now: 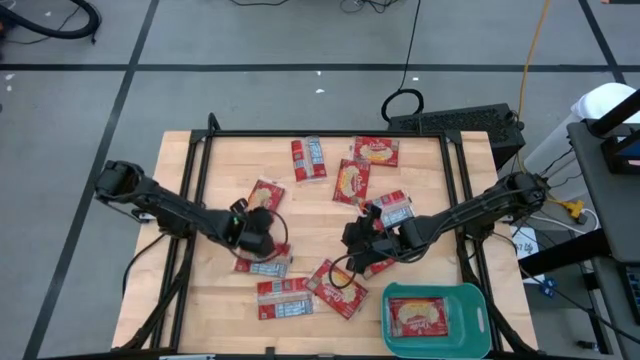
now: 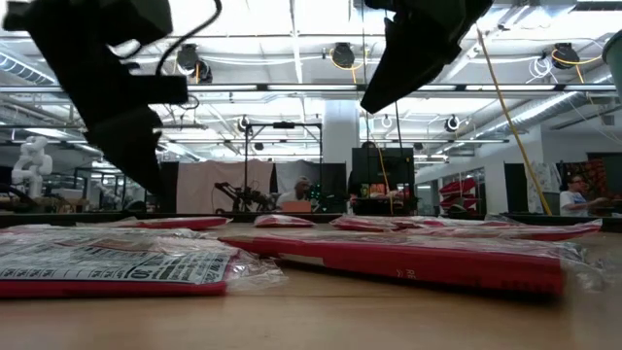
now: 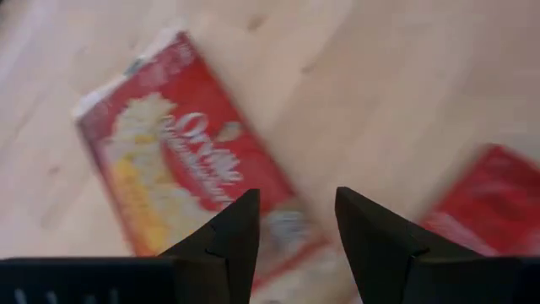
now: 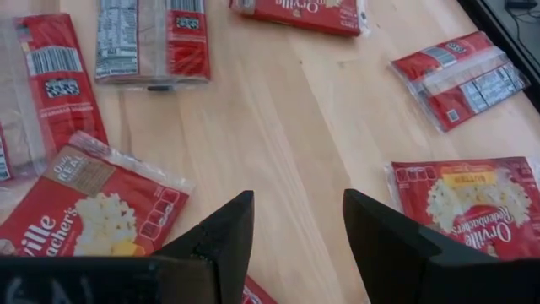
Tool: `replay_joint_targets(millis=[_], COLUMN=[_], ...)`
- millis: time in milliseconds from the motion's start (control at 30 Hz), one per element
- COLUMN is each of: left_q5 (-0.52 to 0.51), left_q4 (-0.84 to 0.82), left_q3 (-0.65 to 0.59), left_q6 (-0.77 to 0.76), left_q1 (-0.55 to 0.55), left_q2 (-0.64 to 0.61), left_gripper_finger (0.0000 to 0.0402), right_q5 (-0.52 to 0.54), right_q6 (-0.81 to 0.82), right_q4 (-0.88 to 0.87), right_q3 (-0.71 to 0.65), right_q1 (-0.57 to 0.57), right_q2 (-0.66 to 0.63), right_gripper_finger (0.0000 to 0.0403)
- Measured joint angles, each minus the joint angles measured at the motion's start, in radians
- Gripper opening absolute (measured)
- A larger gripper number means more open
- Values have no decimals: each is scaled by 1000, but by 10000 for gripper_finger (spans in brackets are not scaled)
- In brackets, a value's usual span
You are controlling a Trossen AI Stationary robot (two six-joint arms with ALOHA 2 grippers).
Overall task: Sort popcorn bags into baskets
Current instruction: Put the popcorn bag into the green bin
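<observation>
Several red popcorn bags lie flat and scattered on the wooden table, among them one with its picture side up (image 1: 265,195) and one with its label side up (image 1: 283,297). The teal basket (image 1: 470,300) stands at the near right corner with one bag (image 1: 418,318) inside. My left gripper (image 1: 255,230) hovers open just above the near end of the picture-side bag (image 3: 177,169), clear of it in the low view (image 2: 155,180). My right gripper (image 1: 358,240) hangs open higher over the table's middle (image 4: 295,228), with bare wood under its fingers and nothing between them.
More bags lie at the far middle (image 1: 308,158) (image 1: 375,150) (image 1: 352,181) and near the right gripper (image 1: 392,208) (image 1: 338,288). A label-side bag (image 1: 263,265) lies just near of the left gripper. A dark frame (image 1: 320,133) rims the table.
</observation>
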Motion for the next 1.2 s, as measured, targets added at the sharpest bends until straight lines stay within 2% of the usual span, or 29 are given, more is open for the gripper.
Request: replay_joint_targets(millis=[67, 300, 433, 600, 733, 867, 1033, 1200], left_q5=[-17, -193, -199, -241, -290, -284, -247, -255], left_q4=[4, 17, 20, 15, -19, -105, 3, 99], left_q3=[0, 1, 0, 0, 1, -1, -61, -114], left_q6=[-7, 43, 20, -57, -111, -149, -100, -90], left_q1=[-51, -204, -237, -233, -217, -185, -148, -133], left_q2=[0, 83, 164, 233, 241, 242, 238, 237], left_gripper_finger=[159, 159, 173, 221, 262, 285, 275, 239], right_q5=[0, 0, 0, 0, 0, 4, 24, 34], right_q6=[0, -22, -27, -30, -30, -50, -67, -140], right_q4=[3, 63, 99, 107, 107, 108, 119, 204], right_q3=[-1, -1, -1, -1, -1, -1, -1, -22], right_q1=[0, 0, 0, 0, 0, 0, 0, 0], right_q2=[0, 0, 0, 0, 0, 0, 0, 0], right_gripper_finger=[176, 176, 176, 176, 176, 176, 176, 176])
